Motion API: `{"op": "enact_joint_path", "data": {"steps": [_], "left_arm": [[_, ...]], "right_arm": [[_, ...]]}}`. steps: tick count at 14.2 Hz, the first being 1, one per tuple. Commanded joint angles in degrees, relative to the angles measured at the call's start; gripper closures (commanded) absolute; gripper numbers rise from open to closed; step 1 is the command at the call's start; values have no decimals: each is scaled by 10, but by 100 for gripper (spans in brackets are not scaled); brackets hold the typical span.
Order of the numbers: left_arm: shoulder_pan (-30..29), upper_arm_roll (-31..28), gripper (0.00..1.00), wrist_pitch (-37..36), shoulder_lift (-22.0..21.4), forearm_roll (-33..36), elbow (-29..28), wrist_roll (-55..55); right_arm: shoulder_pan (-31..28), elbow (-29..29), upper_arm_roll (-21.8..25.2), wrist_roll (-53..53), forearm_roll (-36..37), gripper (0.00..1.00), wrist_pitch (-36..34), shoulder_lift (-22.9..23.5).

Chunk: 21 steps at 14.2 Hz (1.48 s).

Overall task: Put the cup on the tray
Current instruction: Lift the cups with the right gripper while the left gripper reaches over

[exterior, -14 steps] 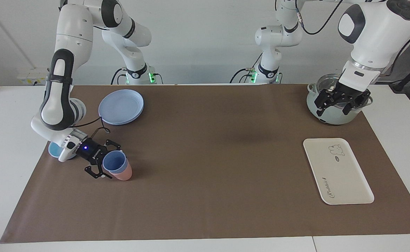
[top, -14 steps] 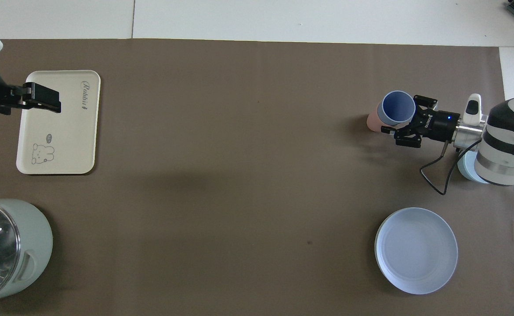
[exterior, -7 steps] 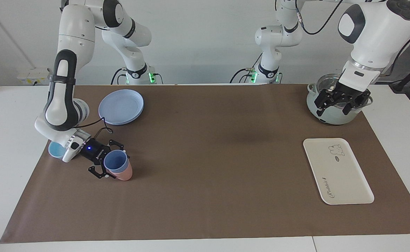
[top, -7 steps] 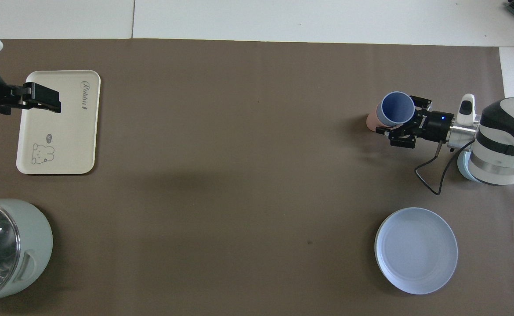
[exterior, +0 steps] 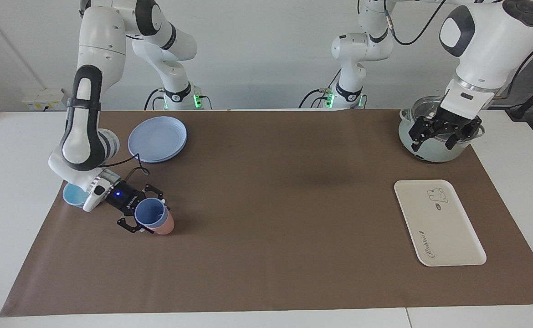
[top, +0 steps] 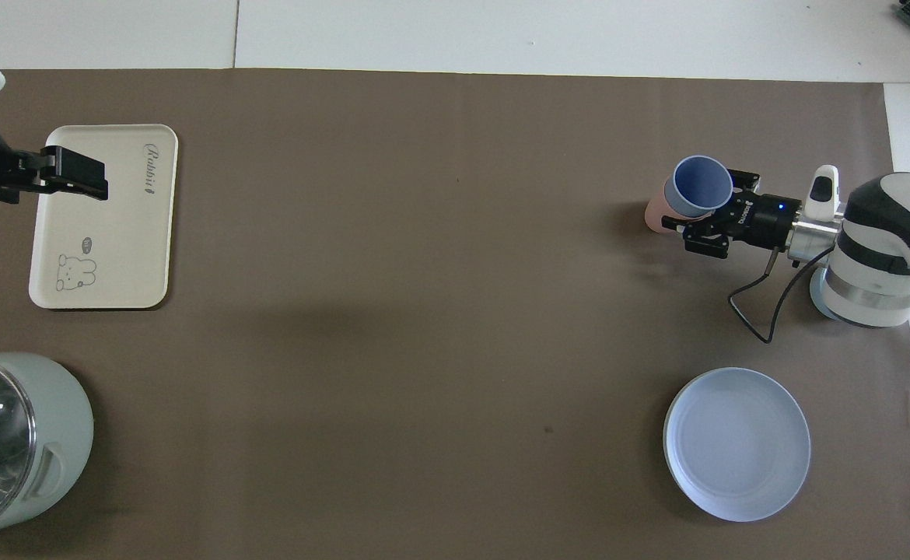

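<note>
Cup (exterior: 149,214) sits nested in the pink tumbler (exterior: 164,225), near the right arm's end of the worktop, toward the edge away from the robots. Right gripper (exterior: 144,214) low at the cup, fingers either side of its wall; whether they pinch it or stand just clear, cannot tell. Bowl (exterior: 74,195) under the right wrist; plate (exterior: 157,138) nearer the robots. Tray (exterior: 438,222) well apart, at the left arm's end. Left gripper (exterior: 444,131) waits over the tray, jaws spread.

Risks: the tumbler may cling and lift with the cup, or tip; a loose grip could slip on the tapered wall.
</note>
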State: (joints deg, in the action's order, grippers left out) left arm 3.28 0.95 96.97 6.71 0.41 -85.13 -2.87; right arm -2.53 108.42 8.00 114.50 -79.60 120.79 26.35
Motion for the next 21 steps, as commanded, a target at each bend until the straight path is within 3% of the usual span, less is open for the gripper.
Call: {"op": "enact_joint_path", "data": {"steps": [1, 3, 6, 9, 13, 16, 18, 21], "left_arm": [[-5, 3, 0, 16, -18, -3, -21, 0], [1, 3, 0, 46, -16, -16, -22, -14], [-6, 2, 6, 73, -13, -143, -23, -51], [2, 3, 6, 111, -3, -203, -23, -79], [51, 6, 9, 220, 57, -335, -9, -181], [119, 6, 13, 305, 92, -337, 7, -275], [140, 7, 18, 317, 130, -337, 57, -332], [191, 7, 18, 364, 138, -330, 59, -351]], "right_arm": [[3, -10, -2, -3, -7, 100, 28, -15], [16, -15, -1, -62, 24, 100, 48, -37], [36, -28, -2, -201, 127, 100, 85, -71], [60, -30, 0, -321, 178, 100, 115, -101], [118, -31, 1, -513, 317, 100, 176, -132], [167, -33, 1, -702, 484, 100, 190, -151], [197, -40, 0, -817, 578, 100, 190, -156], [247, -41, 0, -972, 701, 100, 186, -158]]}}
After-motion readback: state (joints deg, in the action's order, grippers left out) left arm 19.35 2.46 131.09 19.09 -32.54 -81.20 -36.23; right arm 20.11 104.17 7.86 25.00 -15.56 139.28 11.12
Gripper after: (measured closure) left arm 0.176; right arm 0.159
